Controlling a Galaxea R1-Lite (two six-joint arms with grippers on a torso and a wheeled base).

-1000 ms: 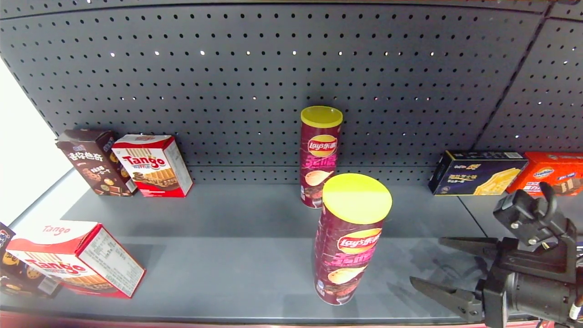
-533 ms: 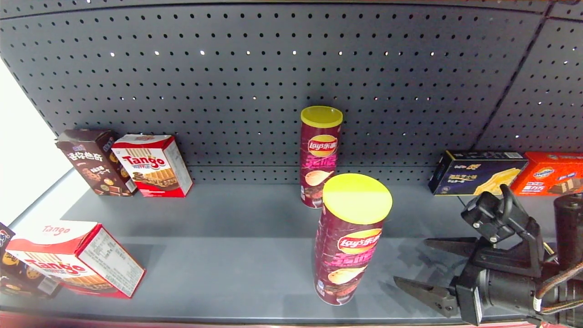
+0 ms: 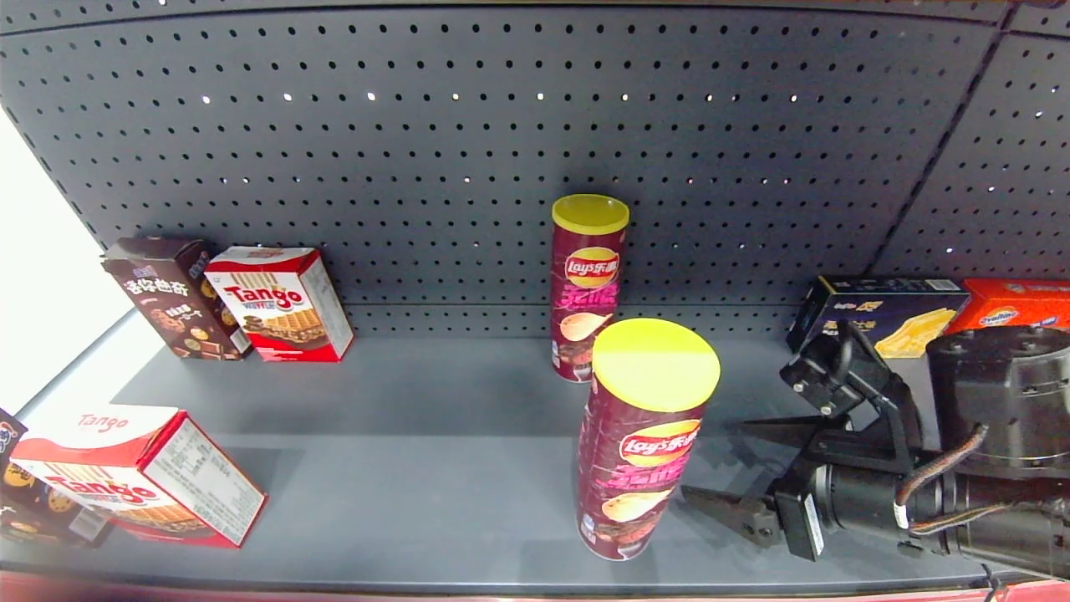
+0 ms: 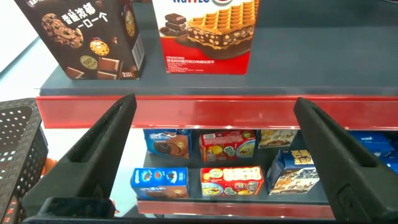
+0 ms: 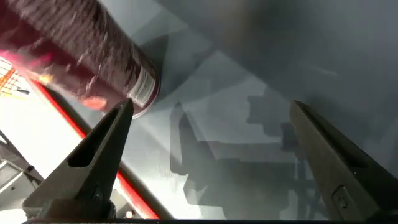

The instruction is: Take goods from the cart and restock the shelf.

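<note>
Rear can (image 3: pixel 588 284) behind front can (image 3: pixel 642 435), hand (image 3: pixel 712 460) beside

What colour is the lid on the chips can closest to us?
Bright yellow. The lid on the front chips can shows best in the head view.

2 chip cans (image 3: pixel 589 284) (image 3: pixel 639 443), 2 wafer bxs (image 3: pixel 280 301) (image 3: pixel 142 477), 2 cookie bxs (image 3: pixel 171 297) (image 3: pixel 33 502), 1 navy bx (image 3: pixel 869 313), 1 orange bx (image 3: pixel 1020 305)
</note>
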